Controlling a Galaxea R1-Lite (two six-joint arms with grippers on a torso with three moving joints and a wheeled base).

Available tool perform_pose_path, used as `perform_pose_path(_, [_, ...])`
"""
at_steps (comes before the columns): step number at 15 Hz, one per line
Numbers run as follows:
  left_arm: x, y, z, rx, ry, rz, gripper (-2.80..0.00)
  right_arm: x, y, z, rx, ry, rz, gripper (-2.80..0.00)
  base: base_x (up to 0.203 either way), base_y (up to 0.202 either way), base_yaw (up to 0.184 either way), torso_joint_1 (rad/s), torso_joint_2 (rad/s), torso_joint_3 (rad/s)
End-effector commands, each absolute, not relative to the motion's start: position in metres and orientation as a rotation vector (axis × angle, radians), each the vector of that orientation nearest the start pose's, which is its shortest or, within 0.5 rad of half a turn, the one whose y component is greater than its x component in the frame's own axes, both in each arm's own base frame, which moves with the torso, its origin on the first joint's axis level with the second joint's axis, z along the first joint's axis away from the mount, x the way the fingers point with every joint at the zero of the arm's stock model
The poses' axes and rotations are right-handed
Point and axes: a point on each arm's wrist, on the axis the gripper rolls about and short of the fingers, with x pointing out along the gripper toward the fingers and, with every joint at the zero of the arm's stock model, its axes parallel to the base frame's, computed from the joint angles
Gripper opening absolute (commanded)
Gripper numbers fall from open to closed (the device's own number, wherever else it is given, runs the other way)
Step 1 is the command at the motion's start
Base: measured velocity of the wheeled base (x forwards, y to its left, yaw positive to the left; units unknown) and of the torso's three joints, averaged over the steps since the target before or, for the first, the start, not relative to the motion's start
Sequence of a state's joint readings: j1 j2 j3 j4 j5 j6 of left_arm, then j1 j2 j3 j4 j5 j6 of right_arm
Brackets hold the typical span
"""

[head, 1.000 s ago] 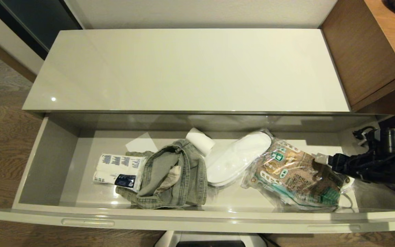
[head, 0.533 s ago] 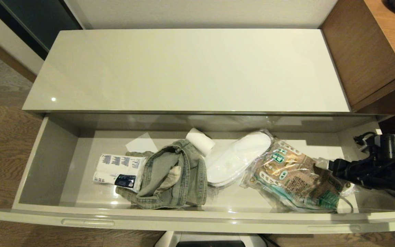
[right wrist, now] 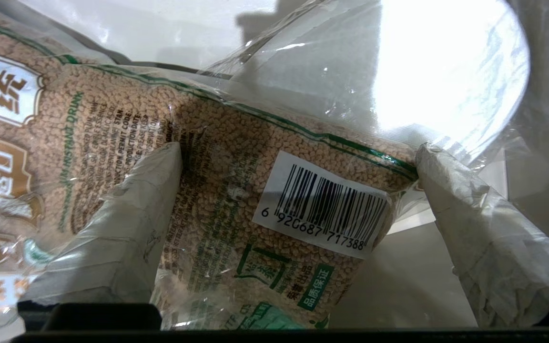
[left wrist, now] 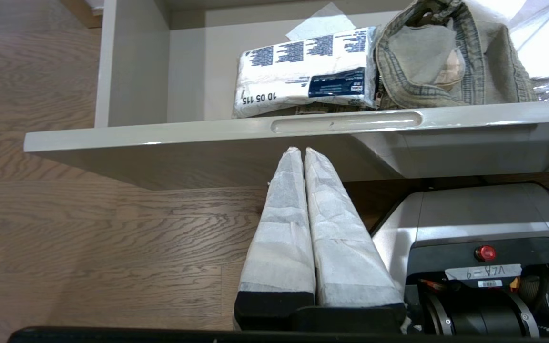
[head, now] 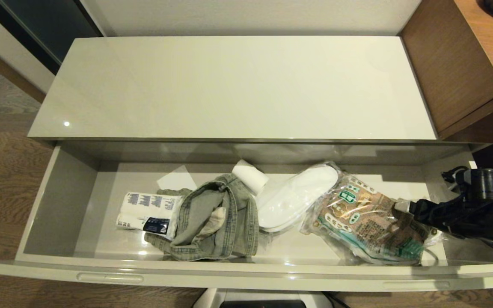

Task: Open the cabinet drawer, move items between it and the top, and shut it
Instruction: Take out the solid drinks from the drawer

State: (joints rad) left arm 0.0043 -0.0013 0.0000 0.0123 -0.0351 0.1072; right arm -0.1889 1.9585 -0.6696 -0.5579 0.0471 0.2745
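The drawer (head: 246, 276) stands pulled out below the glossy cream top (head: 238, 85), which is bare. A clear crinkly bag (head: 366, 218) of brown granules with green-white print lies at the drawer's right. My right gripper (head: 404, 207) reaches in from the right, open. In the right wrist view its fingers straddle the barcode end of the bag (right wrist: 236, 190), one finger (right wrist: 127, 224) lying against the bag's face. The white pack (head: 148, 211) with blue print lies at the drawer's left. My left gripper (left wrist: 303, 150) is shut and empty, just below the drawer front (left wrist: 255, 128).
A faded denim garment (head: 216, 218) lies mid-drawer against the white pack. White slippers in clear wrap (head: 293, 196) and a white roll (head: 250, 175) lie beside the bag. A brown wooden desk (head: 456, 64) stands to the right. The robot base (left wrist: 474, 228) sits under the drawer.
My right gripper has sunk slightly and drawn a little to the right at the bag's end. The bag has shifted a bit. The other items have not moved.
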Motion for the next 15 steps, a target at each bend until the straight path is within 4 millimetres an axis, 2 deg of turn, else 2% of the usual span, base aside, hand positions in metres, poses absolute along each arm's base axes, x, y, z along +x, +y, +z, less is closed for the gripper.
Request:
perform_pose_path(1, [-0.023, -0.001, 0.074, 0.107, 0.011, -0.031, -2.80, 0.307, -0.056, 0.061, 0.345, 0.708, -0.238, 0.00, 0.000, 0.000, 0.000, 0.000, 0.00, 0.000])
perform_pose_path(6, [-0.023, -0.001, 0.074, 0.103, 0.012, -0.027, -2.80, 0.320, -0.055, 0.067, 0.333, 0.659, -0.287, 0.00, 0.000, 0.000, 0.000, 0.000, 0.00, 0.000])
perform_pose_path(10, [-0.023, -0.001, 0.074, 0.101, 0.013, -0.026, -2.80, 0.339, -0.059, 0.074, 0.335, 0.610, -0.280, 0.00, 0.000, 0.000, 0.000, 0.000, 0.00, 0.000])
perform_pose_path(13, [-0.023, -0.001, 0.074, 0.101, 0.012, -0.027, -2.80, 0.348, -0.064, 0.062, 0.343, 0.627, -0.291, 0.00, 0.000, 0.000, 0.000, 0.000, 0.00, 0.000])
perform_pose_path(15, [-0.023, -0.001, 0.074, 0.100, 0.011, -0.025, -2.80, 0.345, -0.063, 0.053, 0.347, 0.662, -0.291, 0.00, 0.000, 0.000, 0.000, 0.000, 0.00, 0.000])
